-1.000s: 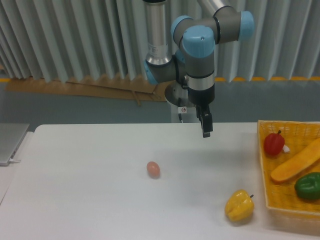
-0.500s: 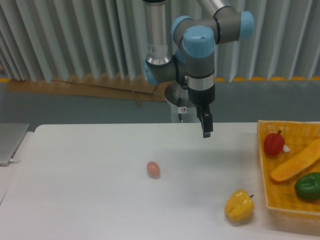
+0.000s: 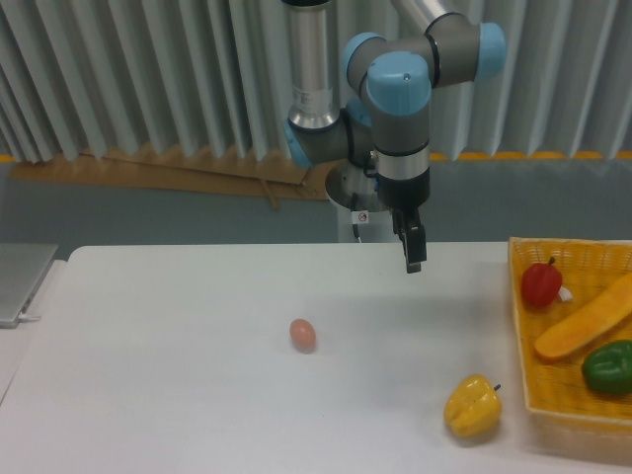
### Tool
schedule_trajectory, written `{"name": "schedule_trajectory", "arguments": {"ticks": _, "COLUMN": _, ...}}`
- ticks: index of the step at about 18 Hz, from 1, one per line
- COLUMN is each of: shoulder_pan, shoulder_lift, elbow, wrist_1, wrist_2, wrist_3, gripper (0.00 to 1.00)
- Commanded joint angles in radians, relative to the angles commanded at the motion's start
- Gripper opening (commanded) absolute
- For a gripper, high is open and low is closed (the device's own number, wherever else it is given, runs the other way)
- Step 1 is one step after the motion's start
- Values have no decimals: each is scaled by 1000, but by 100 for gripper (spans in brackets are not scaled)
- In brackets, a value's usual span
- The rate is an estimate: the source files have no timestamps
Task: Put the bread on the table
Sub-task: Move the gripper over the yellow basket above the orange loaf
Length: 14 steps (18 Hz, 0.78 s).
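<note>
The bread (image 3: pixel 585 319), a long orange-tan loaf, lies slanted inside the yellow woven basket (image 3: pixel 553 400) at the right edge of the white table (image 3: pixel 197 375). My gripper (image 3: pixel 414 263) hangs above the table's far side, well left of the basket and apart from the bread. It is seen edge-on as one dark blade, so the gap between its fingers does not show. Nothing is visibly held.
In the basket a red pepper (image 3: pixel 541 283) sits behind the bread and a green pepper (image 3: pixel 609 366) in front of it. A yellow bell pepper (image 3: pixel 472 406) stands on the table just left of the basket. A small brownish egg (image 3: pixel 302 334) rests mid-table.
The gripper and wrist have shifted slightly to the right, toward the basket. The objects have not moved.
</note>
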Motion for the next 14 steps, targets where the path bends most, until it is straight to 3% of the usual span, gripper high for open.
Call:
{"name": "schedule_trajectory", "arguments": {"ticks": 7, "shoulder_pan": 49, "shoulder_lift": 0, "elbow": 0, "wrist_1": 0, "wrist_2": 2, "wrist_3": -2, "gripper": 100}}
{"name": "schedule_trajectory", "arguments": {"ticks": 14, "shoulder_pan": 48, "shoulder_lift": 2, "elbow": -2, "wrist_1": 2, "wrist_2": 9, "wrist_3": -15, "gripper": 100}}
